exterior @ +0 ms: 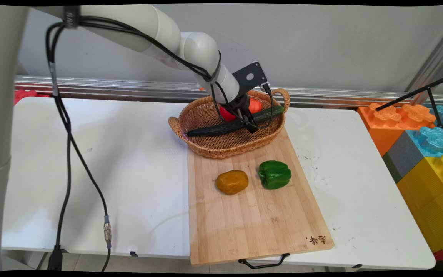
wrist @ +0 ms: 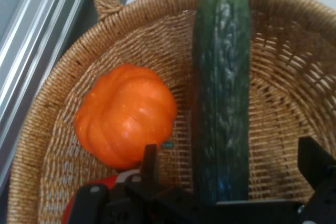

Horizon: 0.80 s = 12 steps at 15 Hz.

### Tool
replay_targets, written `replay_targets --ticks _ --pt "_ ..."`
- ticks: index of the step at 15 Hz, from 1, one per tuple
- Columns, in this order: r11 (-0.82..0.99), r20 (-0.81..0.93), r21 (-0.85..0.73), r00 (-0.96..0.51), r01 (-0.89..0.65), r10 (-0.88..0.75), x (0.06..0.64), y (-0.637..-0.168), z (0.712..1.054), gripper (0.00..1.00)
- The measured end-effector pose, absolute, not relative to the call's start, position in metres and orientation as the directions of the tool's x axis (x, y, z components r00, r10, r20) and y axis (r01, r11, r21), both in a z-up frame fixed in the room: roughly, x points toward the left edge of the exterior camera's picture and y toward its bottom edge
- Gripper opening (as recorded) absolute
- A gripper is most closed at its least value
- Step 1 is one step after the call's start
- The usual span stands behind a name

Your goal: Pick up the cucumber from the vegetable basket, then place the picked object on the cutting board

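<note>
1. Main view shows us the gripper (exterior: 244,117) lowered into a wicker basket (exterior: 206,148) at the far end of a wooden board (exterior: 252,215), which lies on the white table (exterior: 110,173).
2. We see a long dark cucumber (exterior: 214,129) lying slantwise across the basket, its far end resting on the rim near the right handle.
3. We see the gripper just above the cucumber's middle, with a red thing (exterior: 226,114) and an orange one (exterior: 255,105) behind it in the basket.
4. From the hand view we see the fingers (wrist: 149,157) spread wide, one on each side of the cucumber (wrist: 223,77), not closed on it.
5. We see there an orange pumpkin-shaped fruit (wrist: 126,114) beside the cucumber, a bit of red (wrist: 79,208) below it, and the basket wall (wrist: 42,129) around.
6. On the board, nearer the camera, we see a brown potato (exterior: 232,181) and a green pepper (exterior: 275,174) side by side, apart.
7. Coloured blocks (exterior: 421,142) stand at the table's right.
</note>
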<state>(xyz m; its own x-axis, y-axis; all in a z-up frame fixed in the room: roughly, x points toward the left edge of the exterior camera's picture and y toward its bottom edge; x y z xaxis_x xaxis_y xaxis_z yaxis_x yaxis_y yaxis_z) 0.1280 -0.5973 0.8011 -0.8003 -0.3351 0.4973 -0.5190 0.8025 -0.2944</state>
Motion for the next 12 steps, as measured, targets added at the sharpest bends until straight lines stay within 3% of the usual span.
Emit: replay_targets --ticks 3,4,12 --pt "0.798 0.499 -0.286 -0.793 -0.531 -0.349 0.125 -0.603 0.789 1.0" --pt "0.797 0.499 -0.285 -0.792 -0.532 -0.35 0.124 -0.604 0.787 0.0" --pt "0.795 0.492 -0.269 -0.787 -0.544 -0.372 0.123 -0.593 0.786 0.0"
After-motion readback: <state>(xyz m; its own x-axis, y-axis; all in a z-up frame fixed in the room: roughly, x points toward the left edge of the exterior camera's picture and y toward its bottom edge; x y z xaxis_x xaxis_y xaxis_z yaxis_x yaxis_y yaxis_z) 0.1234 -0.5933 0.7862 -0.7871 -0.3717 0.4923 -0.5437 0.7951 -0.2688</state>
